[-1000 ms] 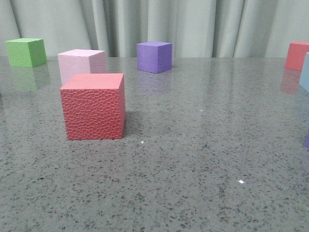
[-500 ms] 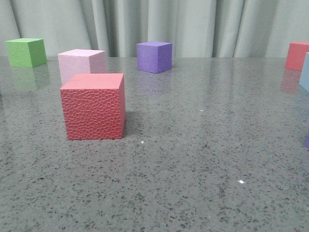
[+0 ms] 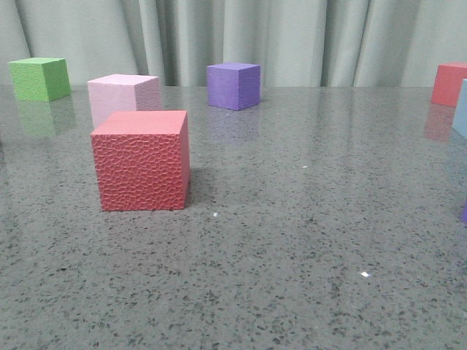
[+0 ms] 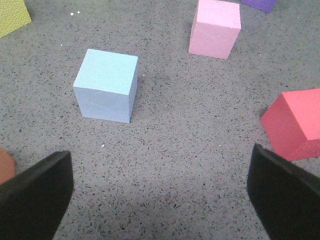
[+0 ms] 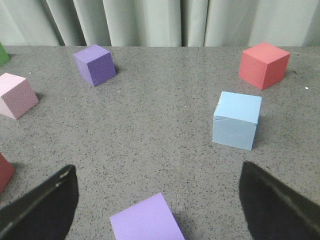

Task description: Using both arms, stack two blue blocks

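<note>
Neither blue block has been picked up yet — one point(image 4: 106, 85) sits by the left gripper point(image 4: 160, 195), one point(image 5: 236, 120) at the right near the right gripper point(image 5: 157, 200). Both grippers are spread wide, empty — stacking is all left.

Front camera: low, near table point(image 3: 292, 277) level, facing forward to curtain point(image 3: 292, 36). Left wrist camera: steep downward look, close. Right wrist camera: shallower forward tilt, curtain visible. Shared by all: pink cube point(image 3: 122, 95) point(image 4: 215, 27) point(image 5: 15, 95), dark purple cube point(image 3: 233, 85) point(image 5: 95, 64).
</note>
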### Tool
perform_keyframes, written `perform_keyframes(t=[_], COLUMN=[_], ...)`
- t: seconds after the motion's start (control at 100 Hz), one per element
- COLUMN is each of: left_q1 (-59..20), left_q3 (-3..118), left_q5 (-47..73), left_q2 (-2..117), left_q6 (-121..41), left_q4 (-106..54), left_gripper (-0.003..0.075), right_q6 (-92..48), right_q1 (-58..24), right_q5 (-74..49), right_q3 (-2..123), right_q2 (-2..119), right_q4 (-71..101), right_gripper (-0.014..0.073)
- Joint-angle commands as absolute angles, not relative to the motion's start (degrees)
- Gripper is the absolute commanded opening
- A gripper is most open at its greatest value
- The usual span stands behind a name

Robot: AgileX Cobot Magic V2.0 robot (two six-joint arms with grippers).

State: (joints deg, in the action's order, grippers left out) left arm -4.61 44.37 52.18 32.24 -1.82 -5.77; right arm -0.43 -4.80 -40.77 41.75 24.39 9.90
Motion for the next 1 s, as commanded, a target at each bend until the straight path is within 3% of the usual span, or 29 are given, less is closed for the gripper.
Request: perform_keyframes(t=[0.0, 0.52, 0.99], left_q1=[-4.45, -4.45, -4.45], left_q3=[46.31, 46.31, 46.31], left_q5=[48.93, 48.93, 48.93], left_q2=[32.84, 32.84, 32.84], left_q6=[-1.28, -1.28, -1.28], left_q4=[-6.6, -6.6, -6.6], left_gripper=[0.0673, 0.0673, 0.0673], right_q6=[0.38, 8.0, 15.55], right_q1=[-4.51, -4.51, -4.51], right_q5=[-35.37, -35.8, -39.54], right_q3=[44.85, 62.77, 74.76], right_q2=[28.39, 55.12, 72.35], right_q4=[10.69, 3.15, -7.27], right_gripper=[0.0645, 0.0645, 0.0645])
